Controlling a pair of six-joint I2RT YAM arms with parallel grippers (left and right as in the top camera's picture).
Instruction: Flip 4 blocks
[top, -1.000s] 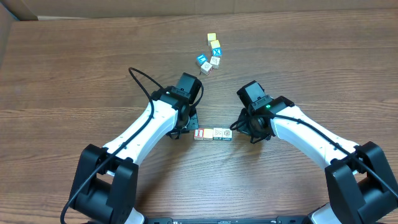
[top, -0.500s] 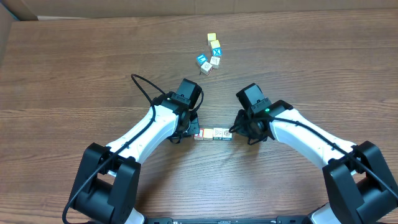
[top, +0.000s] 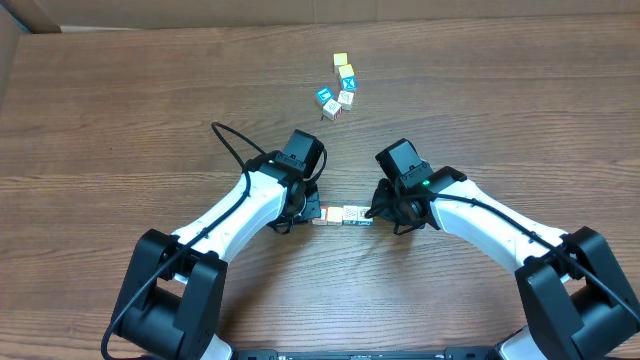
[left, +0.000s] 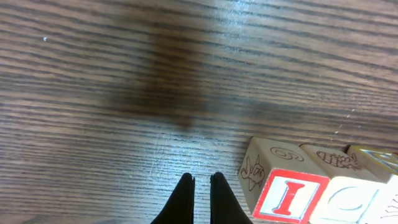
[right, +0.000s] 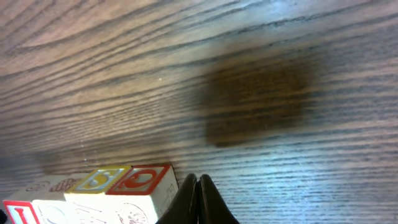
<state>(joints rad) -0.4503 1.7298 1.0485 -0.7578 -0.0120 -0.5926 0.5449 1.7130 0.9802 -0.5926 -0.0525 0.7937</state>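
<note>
**A:** From above, where do the blocks (top: 343, 215) sit?

**B:** They sit in one short row between the two hands. The left hand (top: 311, 211) is just beside one end and the right hand (top: 377, 212) just beside the other. Some loose cubes (top: 340, 88) lie well beyond both hands, and bare desk (top: 120, 120) lies on the outer sides.

**A:** And the left wrist view?

**B:** The left hand (left: 200, 186) is pressed together, pinching nothing. The blocks (left: 285, 196) begin just to the right of its fingertips, with a red I on the end face. There's a narrow strip of wood between them. Ahead and to the left the desk is open.

**A:** The right wrist?

**B:** The right hand (right: 198, 190) is pressed together and empty. The end edge of the blocks (right: 124, 186) stands just left of its tips. Whether they touch, I cannot tell. Ahead and to the right the desk is free.
</note>
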